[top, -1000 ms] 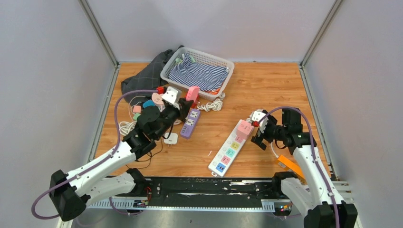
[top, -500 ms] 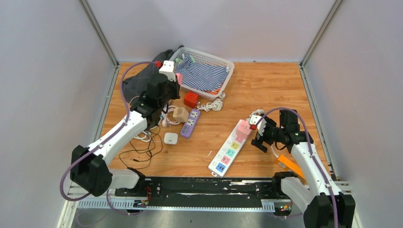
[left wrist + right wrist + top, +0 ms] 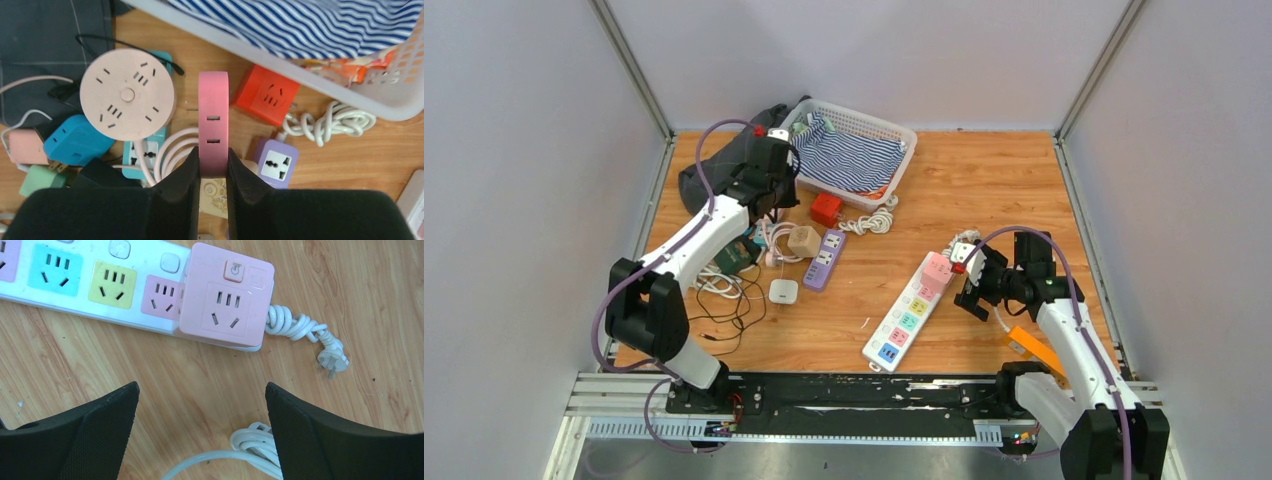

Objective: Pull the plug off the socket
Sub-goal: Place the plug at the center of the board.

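Observation:
My left gripper (image 3: 213,152) is shut on a flat pink plug (image 3: 213,110) with two slots, held up above a heap of sockets by the basket. In the top view the left gripper (image 3: 769,165) hides the plug. A white power strip (image 3: 906,318) with coloured outlets lies at centre right, with a pink cube adapter (image 3: 938,270) plugged into its far end. The strip (image 3: 100,285) and the adapter (image 3: 225,295) also show in the right wrist view. My right gripper (image 3: 201,387) is open and empty just beside the adapter, low over the wood.
A white basket (image 3: 894,130) with striped cloth stands at the back, a dark cloth (image 3: 724,165) to its left. Under the left gripper lie a round pink socket (image 3: 127,94), a red cube (image 3: 267,95), a purple socket (image 3: 275,162) and cables. A coiled white cable (image 3: 250,445) lies by the right fingers.
The left arm swung from beside the purple socket back and left toward the basket, with the pink plug in its grip. The right arm has barely moved.

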You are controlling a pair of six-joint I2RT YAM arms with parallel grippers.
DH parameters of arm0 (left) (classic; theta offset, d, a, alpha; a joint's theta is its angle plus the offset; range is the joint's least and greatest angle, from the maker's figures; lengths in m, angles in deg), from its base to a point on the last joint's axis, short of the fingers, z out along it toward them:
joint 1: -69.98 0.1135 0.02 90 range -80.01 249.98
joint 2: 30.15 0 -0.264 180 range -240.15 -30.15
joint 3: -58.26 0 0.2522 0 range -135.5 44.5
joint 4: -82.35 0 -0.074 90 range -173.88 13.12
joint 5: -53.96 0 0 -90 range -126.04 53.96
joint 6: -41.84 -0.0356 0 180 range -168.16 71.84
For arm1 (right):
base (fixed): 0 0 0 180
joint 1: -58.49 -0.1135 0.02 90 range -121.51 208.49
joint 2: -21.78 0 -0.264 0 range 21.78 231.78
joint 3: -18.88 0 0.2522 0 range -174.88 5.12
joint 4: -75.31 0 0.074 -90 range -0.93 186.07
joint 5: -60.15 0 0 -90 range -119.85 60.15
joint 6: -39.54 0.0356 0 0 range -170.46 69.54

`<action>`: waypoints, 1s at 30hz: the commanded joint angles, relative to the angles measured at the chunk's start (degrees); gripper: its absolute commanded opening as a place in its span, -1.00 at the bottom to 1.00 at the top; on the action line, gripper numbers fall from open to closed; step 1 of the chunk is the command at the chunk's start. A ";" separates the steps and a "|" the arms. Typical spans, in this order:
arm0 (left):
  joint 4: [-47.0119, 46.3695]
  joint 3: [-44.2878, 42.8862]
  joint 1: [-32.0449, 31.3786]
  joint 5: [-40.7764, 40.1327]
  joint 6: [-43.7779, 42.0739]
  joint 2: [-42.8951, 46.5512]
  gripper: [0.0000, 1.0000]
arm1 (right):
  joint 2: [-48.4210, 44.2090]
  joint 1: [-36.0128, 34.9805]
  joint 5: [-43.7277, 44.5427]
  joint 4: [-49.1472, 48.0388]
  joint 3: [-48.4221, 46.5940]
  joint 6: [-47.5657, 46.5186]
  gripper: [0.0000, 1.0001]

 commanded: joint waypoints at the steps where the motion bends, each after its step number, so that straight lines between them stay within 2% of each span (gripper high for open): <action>1: 5.51 -2.66 1.52 5.39 1.08 -2.57 -1.00 | 0.21 0.77 0.01 1.26 0.86 -0.95 0.92; 6: 7.15 -4.34 3.08 8.38 1.63 -5.36 -1.00 | 0.10 0.85 -0.25 1.34 1.00 -1.05 0.93; 8: 7.78 -5.14 3.18 8.78 1.61 -6.19 -0.91 | 0.13 0.85 -0.37 1.34 1.02 -1.16 0.92; 10: 8.22 -5.73 3.19 8.88 1.53 -6.76 -0.74 | 0.08 0.94 -0.51 1.42 1.02 -1.23 0.92; 14: 8.63 -6.02 3.27 8.72 1.68 -7.05 -0.21 | 0.04 0.98 -0.73 1.49 1.02 -1.36 0.93; 17: 8.89 -5.94 3.27 7.38 2.39 -6.77 0.09 | 0.04 1.06 -0.89 1.61 1.10 -1.58 0.92; 21: 8.90 -5.65 3.36 7.17 2.48 -6.48 0.23 | 0.03 1.07 -0.98 1.69 1.06 -1.69 0.92; 30: 7.67 -4.60 3.36 7.86 2.14 -5.43 0.33 | 0.02 1.28 -1.25 1.84 1.16 -1.96 0.92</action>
